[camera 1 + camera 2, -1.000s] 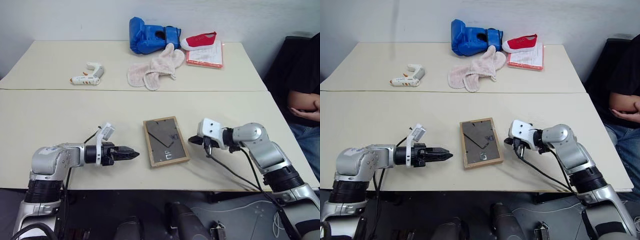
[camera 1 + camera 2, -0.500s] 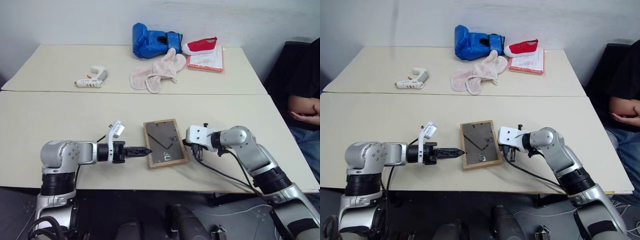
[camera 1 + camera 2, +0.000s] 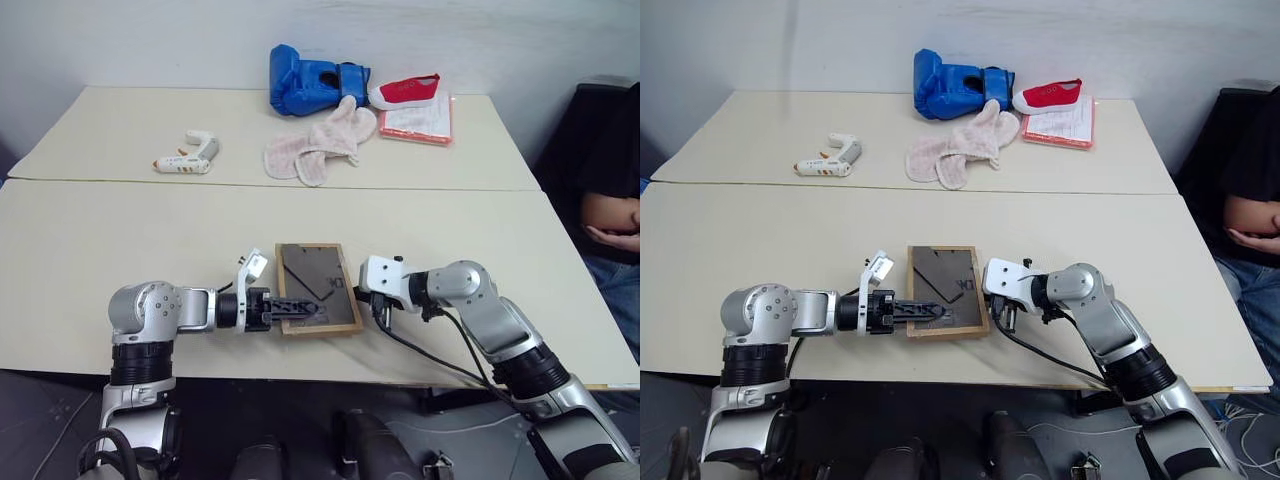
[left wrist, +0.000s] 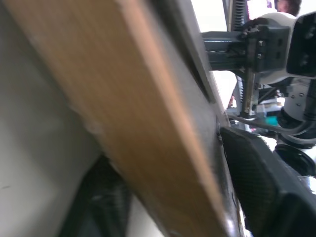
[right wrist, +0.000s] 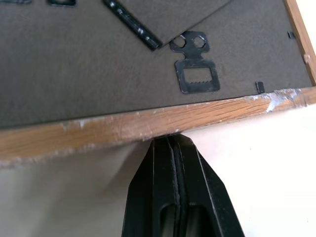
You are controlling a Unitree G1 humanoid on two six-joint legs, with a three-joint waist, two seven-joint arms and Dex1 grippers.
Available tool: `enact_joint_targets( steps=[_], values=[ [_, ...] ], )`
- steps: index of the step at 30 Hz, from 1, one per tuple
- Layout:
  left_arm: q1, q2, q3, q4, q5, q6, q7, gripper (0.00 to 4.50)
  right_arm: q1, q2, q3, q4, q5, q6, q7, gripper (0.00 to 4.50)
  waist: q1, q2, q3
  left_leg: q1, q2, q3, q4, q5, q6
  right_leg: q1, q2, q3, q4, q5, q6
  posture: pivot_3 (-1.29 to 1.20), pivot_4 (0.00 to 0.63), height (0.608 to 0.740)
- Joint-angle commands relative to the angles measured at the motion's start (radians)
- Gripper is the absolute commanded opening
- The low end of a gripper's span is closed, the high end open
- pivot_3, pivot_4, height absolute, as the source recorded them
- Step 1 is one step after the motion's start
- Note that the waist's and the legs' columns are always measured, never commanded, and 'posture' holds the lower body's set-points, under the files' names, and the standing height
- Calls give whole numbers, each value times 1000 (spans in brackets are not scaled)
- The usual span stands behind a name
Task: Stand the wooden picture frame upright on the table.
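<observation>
1. Wooden picture frame [image 3: 317,301] lying back-up on near half of bench [image 3: 120,240], dark backing and stand facing up, left edge tilted slightly off surface in left wrist view.
2. Left claw [image 3: 300,308] at frame's left edge, one finger [image 4: 261,187] over backing, other under wood border; not yet clamped on frame edge.
3. Right claw [image 5: 175,148] fingers pressed together, tips touching frame's right wooden edge, near metal hanger tab [image 5: 196,75].
4. Far from frame, at bench's back: blue boxing glove [image 3: 312,78], red shoe [image 3: 405,90], pink-edged booklet [image 3: 420,118], pink cloth [image 3: 318,148], white glue gun [image 3: 185,157].
5. Person's arm [image 3: 612,215] far right of frame.
</observation>
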Motion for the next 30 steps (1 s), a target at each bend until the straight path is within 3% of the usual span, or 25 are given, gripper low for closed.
enact_joint_targets(
  steps=[1, 2, 6, 9, 14, 21, 30],
  values=[
    [-13, -3, 23, -29, -75, -1, 7, 1493, 1, 5, -8, -45, 19, 0, -5, 0, -1, 0, 0, 0, 0, 0, 0, 0, 0, 0, 0, 0, 0, 0, 0, 0, 150, 740],
    [-19, 4, 28, -25, -91, -1, 9, 1285, 3, -1, -15, -48, 23, -1, -4, 0, -1, 0, 0, 0, 0, 0, 0, 0, 0, 0, 0, 0, 0, 0, 0, 0, 150, 740],
    [-29, 40, 50, -34, -128, -1, 8, 1271, 37, -56, -94, -99, 91, 64, 22, 0, -1, 0, 1, -1, 0, 0, 0, 0, 0, -1, 0, 0, 0, 0, 0, 0, 150, 740],
    [-33, 77, 72, -55, -140, -2, -8, 1271, 62, -116, -232, -179, 258, 253, 77, 612, 3, 0, 2, -1, 0, 0, 0, 0, 0, -1, 0, 0, 0, 0, 0, 0, 150, 740],
    [-28, 115, 74, -100, -151, -16, -20, 1271, 13, -148, -369, -270, 487, 506, 89, 2300, -1, -1, 2, 0, 0, -1, -2, 0, 0, -1, 0, 0, -1, 0, 0, 0, 150, 740],
    [-47, 156, 10, -167, -150, -94, -57, 1271, -170, 46, -348, -216, 621, 665, -53, 4488, -18, -3, 3, 0, 0, -1, -4, 2, -2, -1, 0, -1, 0, 0, -1, 0, 150, 740],
    [-74, 198, -57, -173, -149, -166, -98, 1271, -217, 151, -213, -186, 622, 611, -82, 4500, -19, -2, 3, -6, 0, -2, -4, 1, -1, -6, 0, -2, -2, 0, -1, 0, 150, 740]
  ],
)
